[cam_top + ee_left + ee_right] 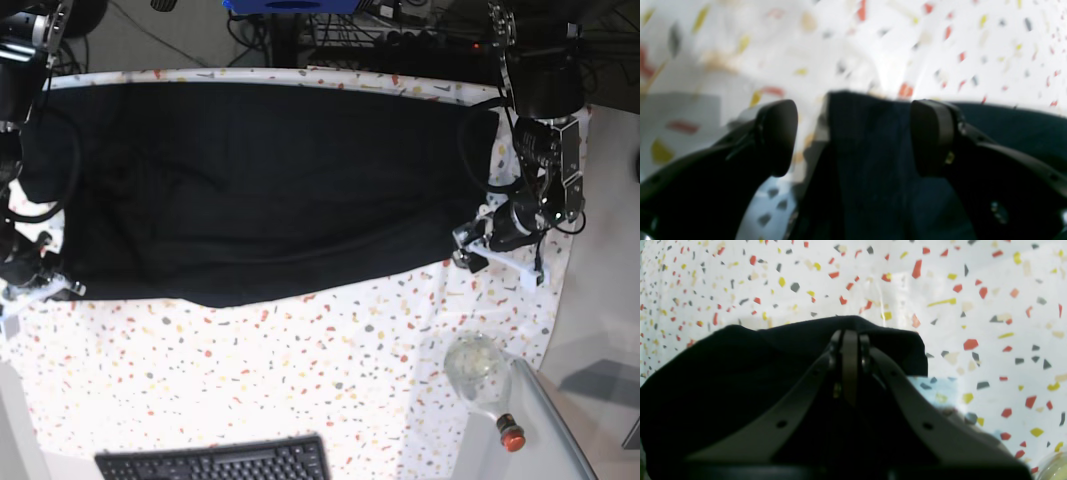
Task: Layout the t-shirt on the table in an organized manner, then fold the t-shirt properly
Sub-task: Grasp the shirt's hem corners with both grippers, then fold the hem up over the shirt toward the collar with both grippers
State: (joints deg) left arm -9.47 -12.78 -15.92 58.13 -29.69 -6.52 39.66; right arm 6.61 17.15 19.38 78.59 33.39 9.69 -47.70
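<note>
While the cloth lies spread, the scene is called line by line:

T-shirt: the t-shirt (260, 185) is seen laid out wide across the far half of the desk (250, 370), dark and mostly flat, with its near hem running unevenly and a few soft ripples left in the middle.

Left pincer: the left pincer (853, 136) is held with its pads well apart, and a raised edge of black cloth is framed between them; whether either pad is touching the cloth cannot be told through the blur. In the base view it is found at the garment's right end (478, 240).

Right pincer: the right pincer (850, 350) is seen pressed fully closed over the dark fabric; whether cloth is pinched inside cannot be told. In the base view it sits at the left corner of the hem (40, 285).

Position: the shirt is spanned by the two pincers, one at each end of the near edge.

Risk: if the left pads are closed too shallowly, only a thin lip may be caught and the corner may slip free on lifting, so a skewed fold would be produced. If one end is lifted ahead of the other, the flattened body may be dragged into wrinkles.

Surroundings: a glass bottle (480, 375) and a keyboard (215, 462) are left near the front edge, well apart from the cloth.
</note>
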